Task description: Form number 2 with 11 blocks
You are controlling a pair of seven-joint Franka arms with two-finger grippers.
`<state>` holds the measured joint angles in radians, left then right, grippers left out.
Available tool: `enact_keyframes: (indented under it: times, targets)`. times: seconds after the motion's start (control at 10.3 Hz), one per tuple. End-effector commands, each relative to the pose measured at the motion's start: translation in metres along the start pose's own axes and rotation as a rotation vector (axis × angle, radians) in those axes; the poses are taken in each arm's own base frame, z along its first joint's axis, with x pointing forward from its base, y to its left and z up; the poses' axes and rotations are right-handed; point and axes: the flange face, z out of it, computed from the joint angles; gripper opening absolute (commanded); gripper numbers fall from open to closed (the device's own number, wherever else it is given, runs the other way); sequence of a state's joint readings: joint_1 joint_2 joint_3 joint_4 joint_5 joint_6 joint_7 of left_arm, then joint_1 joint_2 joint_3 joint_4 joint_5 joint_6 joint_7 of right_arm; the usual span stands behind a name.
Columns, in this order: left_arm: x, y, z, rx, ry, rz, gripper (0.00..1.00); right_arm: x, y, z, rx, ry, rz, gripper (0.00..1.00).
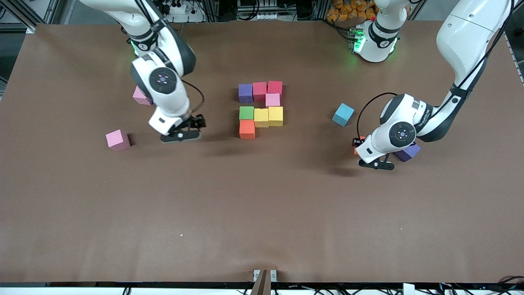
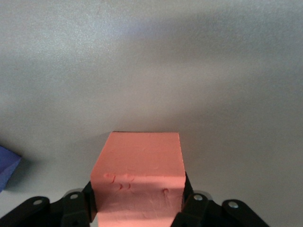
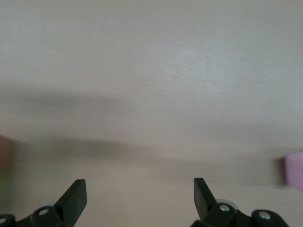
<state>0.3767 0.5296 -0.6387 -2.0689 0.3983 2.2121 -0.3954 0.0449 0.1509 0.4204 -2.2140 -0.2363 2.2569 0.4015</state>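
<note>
While the number 2 (image 1: 260,107) stands unfinished at the middle of the counter (image 1: 262,213), I read the front view across from nine o'clock to three. A loose pink cube (image 1: 118,140) lies toward my right arm's end. Just at its three o'clock my right hand (image 1: 180,135) hangs well above bare counter, fingers (image 3: 75,198) spread wide with nothing between them; that arm waits.

The digit has its top row, the pink link, the green-and-yellow middle row and the placed orange cube (image 1: 247,129) at its near corner. The bottom row is not yet laid.

At the digit's three o'clock sits a light-blue cube (image 1: 343,114), not mine to use. At its five o'clock my left hand (image 1: 374,162) is down on the counter. Its fingers (image 2: 195,202) are drawn in against both sides of the held orange cube (image 2: 142,165), which looks gripped and rests on the counter. A loose purple cube (image 1: 408,153) lies just beside it.

My right hand is nearer the digit, but my left has the cube. I judge the open slot is at the placed orange cube's six o'clock, about nine o'clock from my left hand and well apart.
</note>
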Motion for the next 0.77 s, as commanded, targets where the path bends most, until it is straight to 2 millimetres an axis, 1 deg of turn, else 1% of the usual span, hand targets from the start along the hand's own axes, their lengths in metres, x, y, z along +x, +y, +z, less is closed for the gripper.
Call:
enact_keyframes:
  times: [0.0, 0.1, 0.19, 0.29, 0.39, 0.48, 0.68]
  targets:
    - [0.003, 0.018, -0.010, 0.007, 0.033, -0.030, 0.65, -0.007, 0.068, 0.012, -0.003, -0.007, -0.086, 1.00]
    - [0.007, 0.020, -0.017, 0.001, 0.045, -0.047, 0.65, -0.009, 0.101, 0.023, 0.003, -0.027, -0.154, 1.00]
    - [0.012, 0.031, -0.028, -0.004, 0.069, -0.058, 0.65, -0.017, 0.130, 0.042, 0.018, -0.041, -0.192, 1.00]
    - [0.015, 0.053, -0.040, -0.010, 0.091, -0.077, 0.65, -0.024, 0.150, 0.053, 0.028, -0.034, -0.233, 1.00]
    - [0.019, 0.075, -0.051, -0.036, 0.106, -0.101, 0.65, -0.024, 0.165, 0.055, 0.031, -0.028, -0.261, 1.00]
    - [0.026, 0.093, -0.063, -0.073, 0.116, -0.127, 0.65, -0.026, 0.186, 0.059, 0.037, -0.022, -0.265, 1.00]
    - [0.037, 0.127, -0.077, -0.125, 0.131, -0.217, 0.63, -0.032, 0.223, 0.066, 0.046, -0.022, -0.300, 1.00]
